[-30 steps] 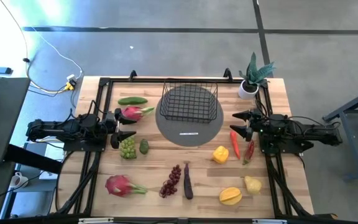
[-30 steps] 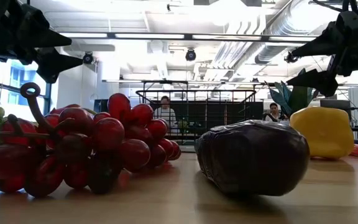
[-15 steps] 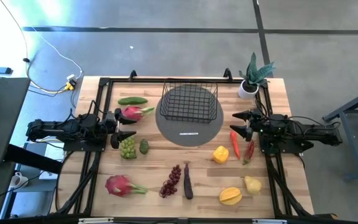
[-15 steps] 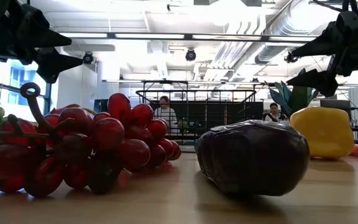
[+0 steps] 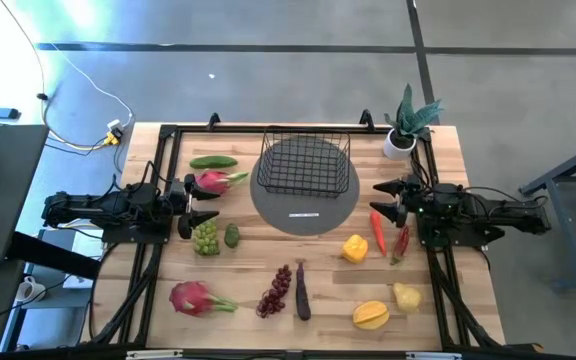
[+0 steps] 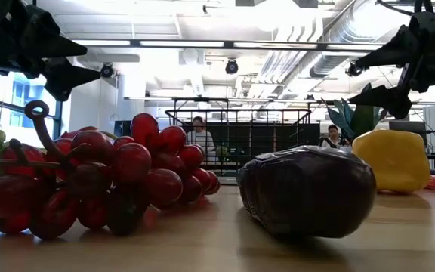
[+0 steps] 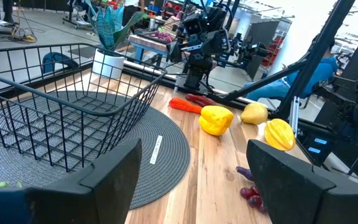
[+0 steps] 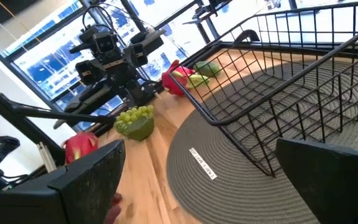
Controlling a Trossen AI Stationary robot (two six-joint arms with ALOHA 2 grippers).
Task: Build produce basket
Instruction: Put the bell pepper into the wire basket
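Observation:
The black wire basket (image 5: 305,164) stands on a round grey disc (image 5: 305,205) at the table's far middle. Produce lies around it: a cucumber (image 5: 213,161), a dragon fruit (image 5: 211,182), green grapes (image 5: 205,237), a second dragon fruit (image 5: 189,297), red grapes (image 5: 275,290), an eggplant (image 5: 302,291), red chilies (image 5: 378,232) and yellow fruits (image 5: 371,315). My left gripper (image 5: 204,203) is open and empty above the table's left side, between the dragon fruit and the green grapes. My right gripper (image 5: 387,198) is open and empty at the disc's right edge.
A potted green plant (image 5: 406,124) stands at the far right corner. A yellow pepper-like fruit (image 5: 354,248) and a small green fruit (image 5: 232,236) lie near the disc. Black frame rails run along the table's left, right and far edges.

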